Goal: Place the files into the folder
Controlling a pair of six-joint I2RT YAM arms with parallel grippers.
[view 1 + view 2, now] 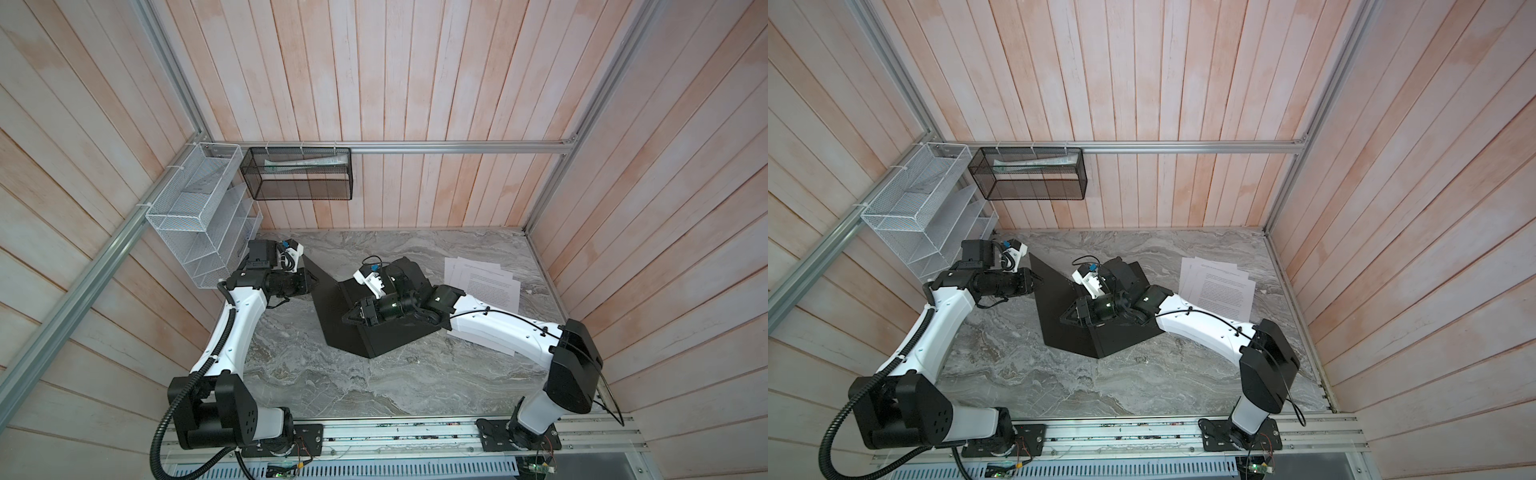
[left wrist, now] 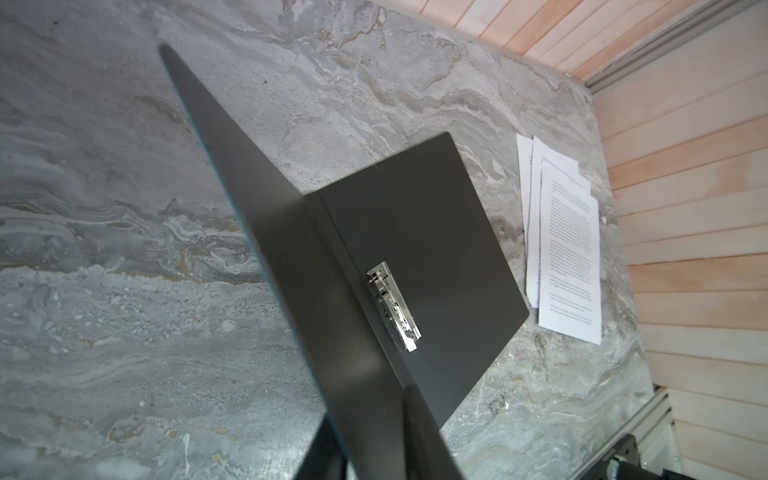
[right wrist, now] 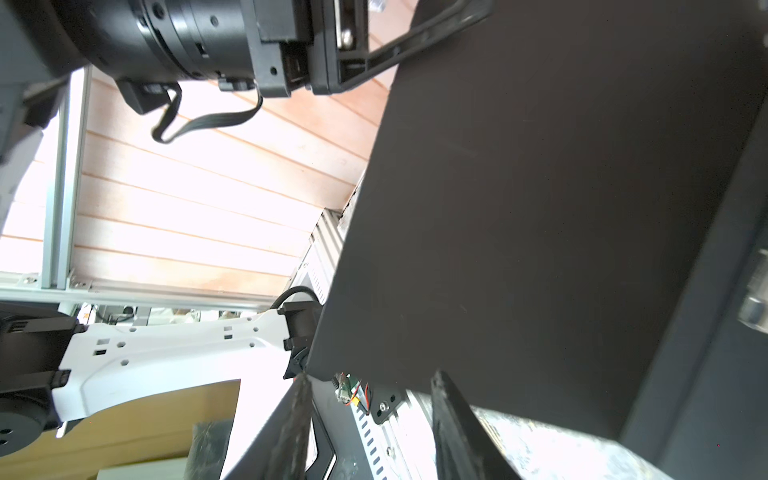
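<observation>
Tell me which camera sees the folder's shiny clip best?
The left wrist view: the clip sits sharp, unblocked on the spine of the open folder. In both top views the right arm covers it. The right wrist view gives only a blur.

Robot lab, alu frame (image 1: pixel 415 147), plank walls (image 1: pixel 415 75), marbled bench (image 1: pixel 374 382), L arm (image 1: pixel 232 332), R arm (image 1: pixel 498 328) on rail (image 1: pixel 395 434)

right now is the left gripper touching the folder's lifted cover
Touching. In the left wrist view the left gripper is closing on the lifted cover of the folder, a finger on each side.
</observation>
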